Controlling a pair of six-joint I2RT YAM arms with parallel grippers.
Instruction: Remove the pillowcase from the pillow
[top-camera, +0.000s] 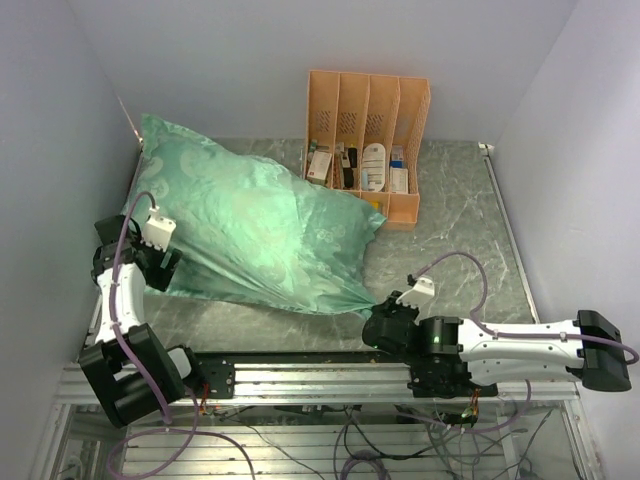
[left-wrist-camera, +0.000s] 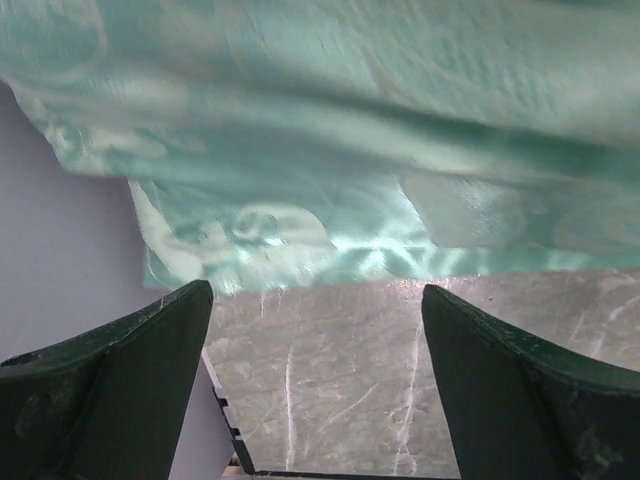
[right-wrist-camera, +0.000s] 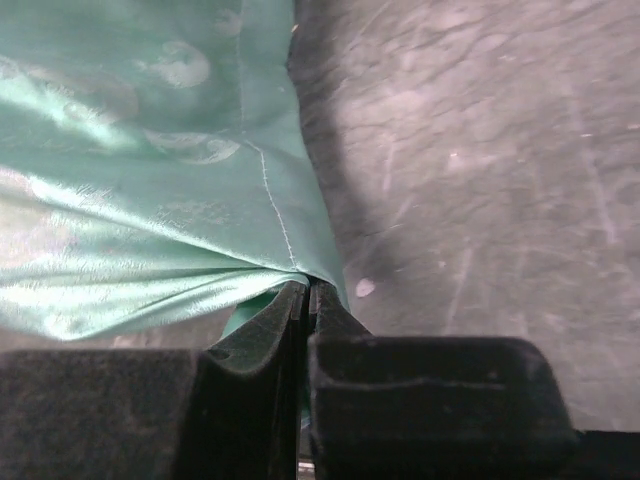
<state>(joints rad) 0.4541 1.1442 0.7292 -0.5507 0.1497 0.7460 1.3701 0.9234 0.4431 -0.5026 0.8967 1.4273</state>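
The shiny mint-green pillowcase (top-camera: 250, 225) with pale swirls lies plump across the left and middle of the grey table, and the pillow inside it is hidden. My right gripper (top-camera: 375, 312) is shut on the pillowcase (right-wrist-camera: 150, 180) at its near right corner, the cloth pinched between the dark fingers (right-wrist-camera: 255, 340). My left gripper (top-camera: 165, 262) stands open at the near left edge of the pillowcase (left-wrist-camera: 330, 130). Bare table shows between its fingertips (left-wrist-camera: 180, 320), and the cloth edge lies just beyond them.
An orange file rack (top-camera: 365, 140) holding several small items stands at the back, touching the pillowcase's far right side. Grey walls close in on the left, back and right. The marbled table (top-camera: 450, 220) is bare to the right of the pillowcase.
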